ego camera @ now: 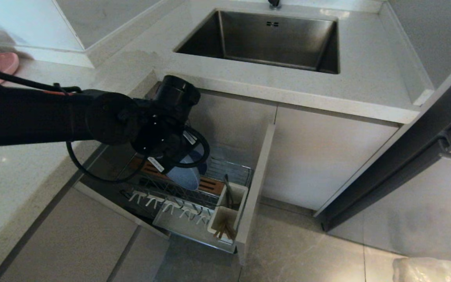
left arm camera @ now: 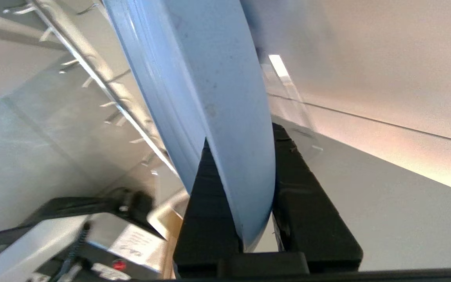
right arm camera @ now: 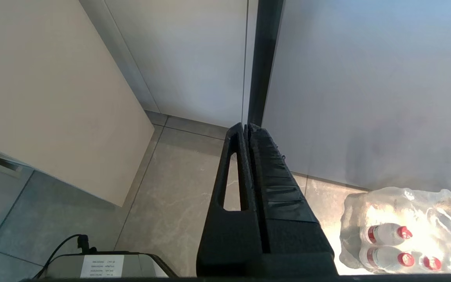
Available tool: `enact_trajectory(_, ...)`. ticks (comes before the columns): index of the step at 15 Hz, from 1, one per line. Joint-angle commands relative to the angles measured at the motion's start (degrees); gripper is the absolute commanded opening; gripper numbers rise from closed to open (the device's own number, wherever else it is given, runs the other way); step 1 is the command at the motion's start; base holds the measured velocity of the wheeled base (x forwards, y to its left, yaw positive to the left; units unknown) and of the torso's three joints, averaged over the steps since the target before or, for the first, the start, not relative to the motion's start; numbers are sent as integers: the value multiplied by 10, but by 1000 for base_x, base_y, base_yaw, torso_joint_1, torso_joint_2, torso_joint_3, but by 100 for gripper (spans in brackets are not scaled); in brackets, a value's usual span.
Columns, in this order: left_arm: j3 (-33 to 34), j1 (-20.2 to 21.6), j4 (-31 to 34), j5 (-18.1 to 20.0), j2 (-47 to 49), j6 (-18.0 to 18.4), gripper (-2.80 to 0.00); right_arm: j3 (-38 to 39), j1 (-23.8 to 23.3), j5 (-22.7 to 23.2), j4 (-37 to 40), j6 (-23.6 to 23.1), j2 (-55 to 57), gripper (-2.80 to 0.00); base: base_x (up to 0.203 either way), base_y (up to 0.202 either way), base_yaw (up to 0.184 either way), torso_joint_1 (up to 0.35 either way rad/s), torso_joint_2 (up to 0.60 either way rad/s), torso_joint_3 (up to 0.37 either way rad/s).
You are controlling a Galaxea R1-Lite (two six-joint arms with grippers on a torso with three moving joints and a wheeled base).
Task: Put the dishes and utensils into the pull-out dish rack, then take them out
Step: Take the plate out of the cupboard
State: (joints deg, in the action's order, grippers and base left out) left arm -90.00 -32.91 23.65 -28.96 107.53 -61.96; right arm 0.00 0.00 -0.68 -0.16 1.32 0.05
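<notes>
Clearly the left end effector [left arm camera: 257,184] is clamped on the rim of the pale-blue plate [left arm camera: 217,98], one black finger on each face of it. From the head view, the left arm reaches down over the pull-out dish rack [ego camera: 225,166], and the plate [ego camera: 184,176] stands on edge at the brown wooden bar [ego camera: 210,184], partly hidden by the wrist. Whether its lower rim sits in a slot of the bar or is just above it, I cannot tell.

The chopsticks [ego camera: 223,231] are in the front part of the white utensil cup [ego camera: 227,209], and a slim dark utensil [ego camera: 228,192] stands in the part behind. The small blue bowl I cannot find for sure; something blue shows behind the wrist, but it is covered.

I judge that the utensils are loaded, and the plate is being taken out.

The right end effector [right arm camera: 248,129] has its fingers pressed together, empty, parked over the floor near a pack of bottles [right arm camera: 401,235].
</notes>
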Motion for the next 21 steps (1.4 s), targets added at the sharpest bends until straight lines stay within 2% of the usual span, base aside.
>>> enact_trajectory(1, 1, -12, 1, -2, -43, -4, -280, 0, 0, 0, 0, 0, 0, -280, 0, 0, 0, 0, 0, 0)
enact_trajectory(9, -12, -129, 75, 6, -187, -5, -280, 0, 0, 0, 0, 0, 0, -280, 0, 0, 0, 0, 0, 0)
enact_trajectory(11, -30, -136, 100, 18, -235, 17, -280, 0, 0, 0, 0, 0, 0, -280, 0, 0, 0, 0, 0, 0)
enact_trajectory(13, -39, -136, 110, 24, -289, 74, -280, 0, 0, 0, 0, 0, 0, -280, 0, 0, 0, 0, 0, 0)
enact_trajectory(16, -45, -117, 113, 34, -370, 183, -280, 0, 0, 0, 0, 0, 0, -280, 0, 0, 0, 0, 0, 0)
enact_trajectory(18, -56, -75, 114, 73, -430, 263, -280, 0, 0, 0, 0, 0, 0, -280, 0, 0, 0, 0, 0, 0)
enact_trajectory(21, -74, 29, 114, 129, -463, 368, -280, 0, 0, 0, 0, 0, 0, -280, 0, 0, 0, 0, 0, 0)
